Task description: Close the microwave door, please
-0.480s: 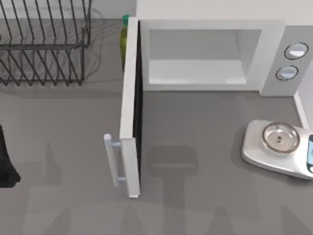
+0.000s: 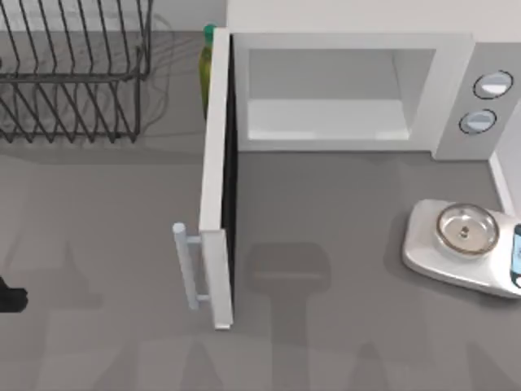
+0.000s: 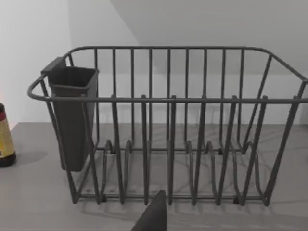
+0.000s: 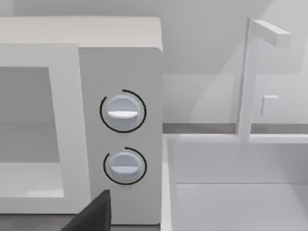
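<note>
Microwave door (image 2: 218,204) wide open; left gripper (image 2: 11,298) cut off, jaws' state unclear.

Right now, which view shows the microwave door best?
The top view: the microwave door stands wide open, its handle facing the table's left. The right wrist view shows the microwave's knob panel; the left wrist view shows a dish rack.

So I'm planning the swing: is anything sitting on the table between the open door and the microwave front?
Nothing visible does. The door stands wide open and the table across its arc to the microwave is bare; the scale lies to the right, outside that arc.
</note>
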### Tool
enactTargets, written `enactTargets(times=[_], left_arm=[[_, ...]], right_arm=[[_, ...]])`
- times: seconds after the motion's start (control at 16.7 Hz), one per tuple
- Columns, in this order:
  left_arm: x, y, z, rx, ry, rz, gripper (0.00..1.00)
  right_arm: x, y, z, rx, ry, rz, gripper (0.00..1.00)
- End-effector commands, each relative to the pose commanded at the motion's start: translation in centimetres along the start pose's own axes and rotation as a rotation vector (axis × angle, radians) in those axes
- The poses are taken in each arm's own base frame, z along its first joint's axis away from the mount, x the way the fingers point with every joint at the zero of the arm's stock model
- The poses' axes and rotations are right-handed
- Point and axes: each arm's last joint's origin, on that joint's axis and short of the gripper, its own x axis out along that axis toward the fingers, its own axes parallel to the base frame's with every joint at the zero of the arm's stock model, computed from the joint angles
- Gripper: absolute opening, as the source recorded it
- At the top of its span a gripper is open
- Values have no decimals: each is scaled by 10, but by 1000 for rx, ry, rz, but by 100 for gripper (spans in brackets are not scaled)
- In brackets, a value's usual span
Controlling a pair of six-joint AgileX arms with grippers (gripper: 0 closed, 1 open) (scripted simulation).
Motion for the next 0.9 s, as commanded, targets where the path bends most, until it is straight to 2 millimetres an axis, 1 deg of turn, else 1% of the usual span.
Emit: enactTargets(times=[0.36,0.42,0.9], left_arm=[[0,0,0,0,0,0,2],[0,0,0,0,0,0,0],[0,0,0,0,0,0,0]], right_arm=[[0,0,0,0,0,0,100],[0,0,0,0,0,0,100],[0,0,0,0,0,0,100]])
